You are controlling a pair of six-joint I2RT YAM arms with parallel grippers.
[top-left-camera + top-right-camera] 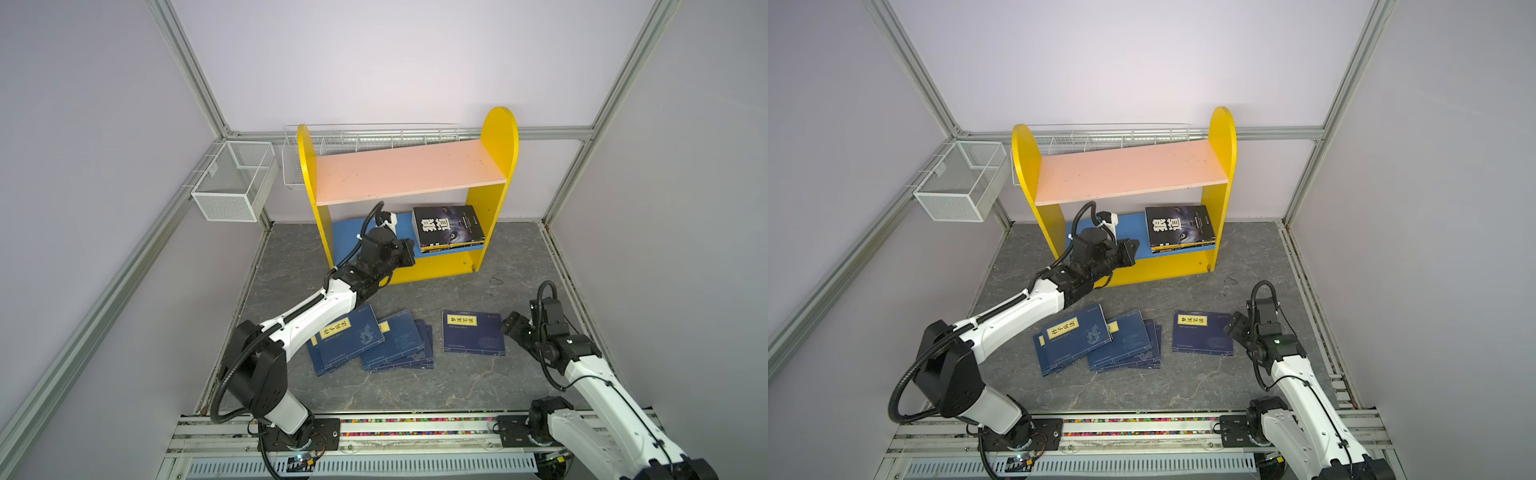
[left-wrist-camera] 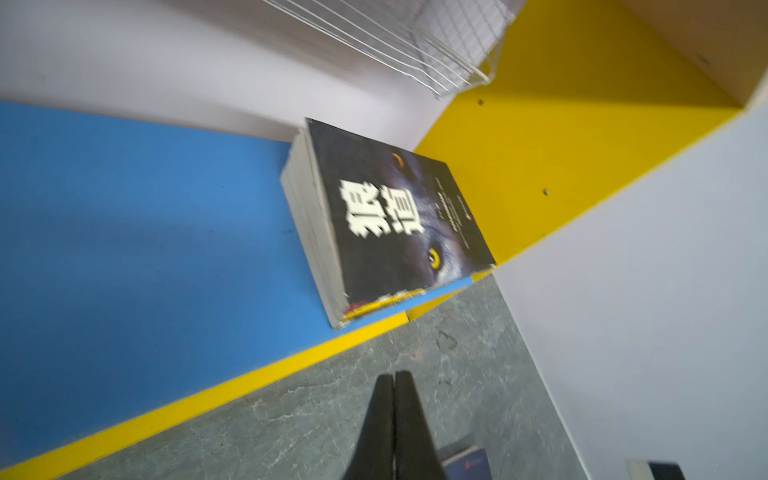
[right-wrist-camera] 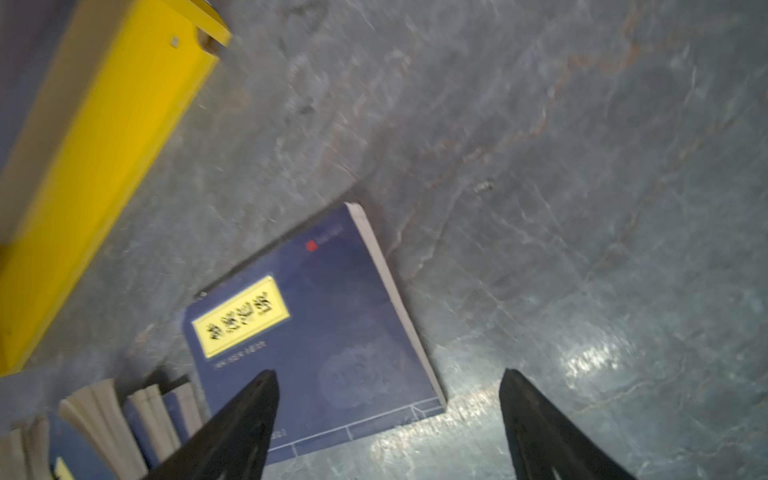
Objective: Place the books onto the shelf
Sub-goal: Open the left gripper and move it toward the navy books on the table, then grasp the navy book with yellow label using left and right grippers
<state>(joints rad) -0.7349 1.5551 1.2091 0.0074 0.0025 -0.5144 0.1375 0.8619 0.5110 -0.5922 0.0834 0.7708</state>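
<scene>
Left claw (image 2: pixel 395 378) pinched closed, empty, at front of shelf (image 1: pixel 500 137) lower board. Black book (image 1: pixel 446 226) lies flat at that board's right end. Right claw (image 3: pixel 388 374) spread wide, empty, above edge of lone navy book (image 1: pixel 473 332) on desk (image 1: pixel 415 390). Navy pile (image 1: pixel 374 340) mid-desk.

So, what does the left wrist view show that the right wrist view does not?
Only the left wrist view: the black book topping a stack on the blue lower board, the wire basket, and the left gripper, jaws shut. Only the right wrist view: the yellow title label on a navy book, and the right gripper, jaws open. Both: yellow parts of the shelf, the grey table, and some navy book, only a corner in the left wrist view.
</scene>
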